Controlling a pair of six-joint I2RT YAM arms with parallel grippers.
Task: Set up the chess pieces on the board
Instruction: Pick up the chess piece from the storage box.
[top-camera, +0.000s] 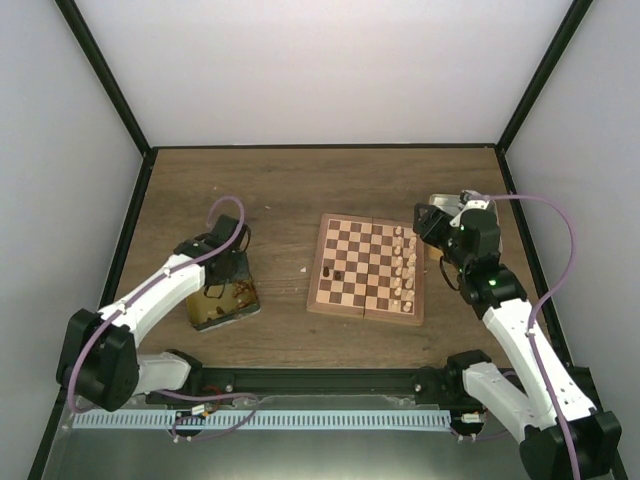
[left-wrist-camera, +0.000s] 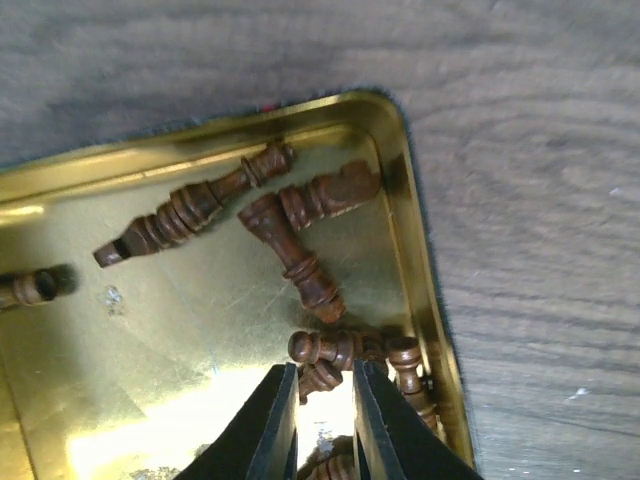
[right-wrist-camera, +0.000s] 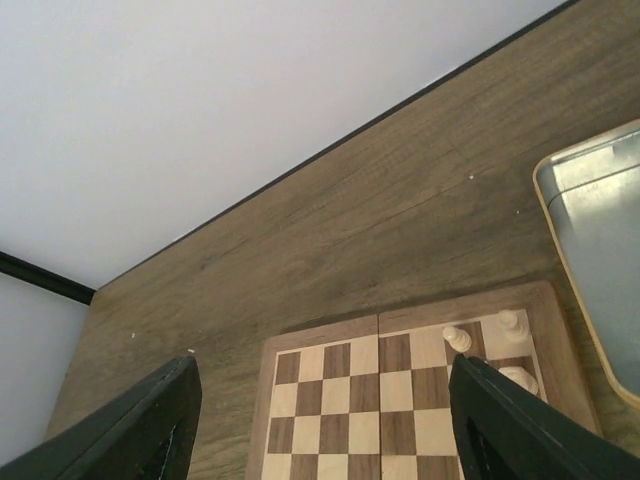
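Looking down between the wide-spread fingers of the right gripper (right-wrist-camera: 322, 400) onto the board (right-wrist-camera: 320, 335), with three cream chessmen (right-wrist-camera: 457, 338) at its far right corner and a silver tin (right-wrist-camera: 600, 230) just right.

Left arm (top-camera: 150, 295) and right arm (top-camera: 520, 340) have white shells with black joints. A purple cable (top-camera: 572, 232) loops along each. A small green dot (top-camera: 492, 281), perhaps a status light, shows on the right. Claw fingers (left-wrist-camera: 270, 430) are matte black.
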